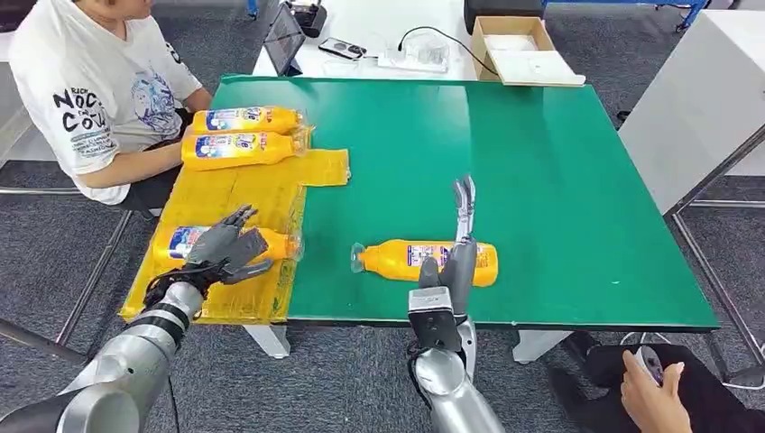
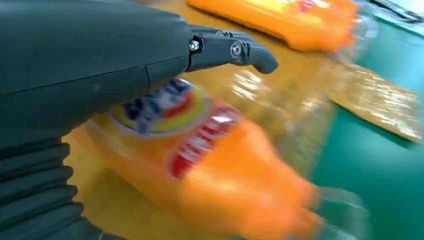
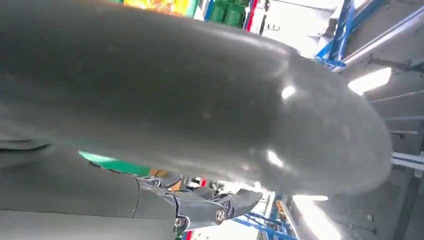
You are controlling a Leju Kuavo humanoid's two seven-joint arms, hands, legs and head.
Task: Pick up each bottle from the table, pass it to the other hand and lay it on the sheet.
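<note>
An orange bottle (image 1: 388, 259) lies on its side on the green table (image 1: 559, 180), near the front edge, cap toward the sheet. My right hand (image 1: 457, 248) stands over its far end with the fingers stretched out, gripping nothing; the right wrist view shows the right hand (image 3: 200, 115) with straight fingers. On the yellow sheet (image 1: 225, 194) at the table's left lie three bottles: two at the back (image 1: 244, 118) (image 1: 239, 147) and one at the front (image 1: 180, 242). My left hand (image 1: 225, 248) hovers spread over that front bottle (image 2: 210, 165); the left hand's fingers (image 2: 235, 50) are straight above it.
A person in a white shirt (image 1: 90, 90) sits at the table's far left corner, beside the sheet. Another person's hand (image 1: 654, 392) shows at the lower right. Behind the green table stand a cardboard box (image 1: 519, 50), a tablet (image 1: 284, 38) and cables.
</note>
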